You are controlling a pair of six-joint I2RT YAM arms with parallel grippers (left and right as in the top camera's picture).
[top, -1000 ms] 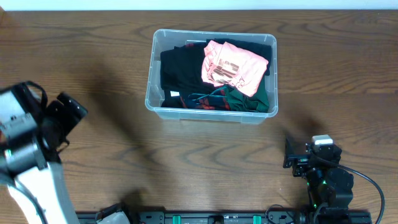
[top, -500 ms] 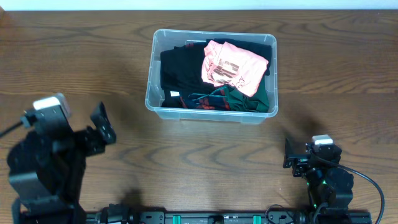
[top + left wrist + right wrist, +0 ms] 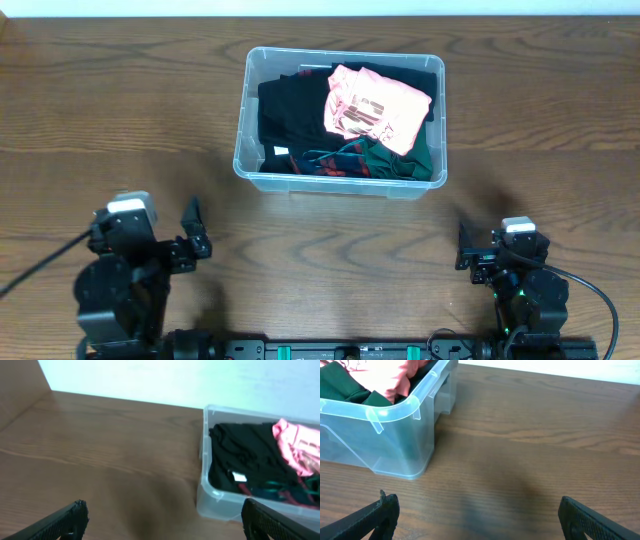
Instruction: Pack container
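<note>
The clear plastic container (image 3: 240,160) stands at the middle back of the wooden table. It holds black clothes (image 3: 288,110), a pink garment (image 3: 375,105) and a green one (image 3: 405,160). It also shows in the left wrist view (image 3: 207,495) and the right wrist view (image 3: 395,415). My left gripper (image 3: 195,232) is open and empty, low at the front left, well short of the container. My right gripper (image 3: 463,250) is open and empty at the front right, in front of the container's right corner.
The wooden table (image 3: 120,110) spreads to both sides of the container. A pale wall (image 3: 150,380) rises behind the table's far edge. A black rail (image 3: 330,350) runs along the front edge between the two arm bases.
My left arm has swung from the far left edge down and inward to the front left and folded low. The right arm and the container have not moved.
</note>
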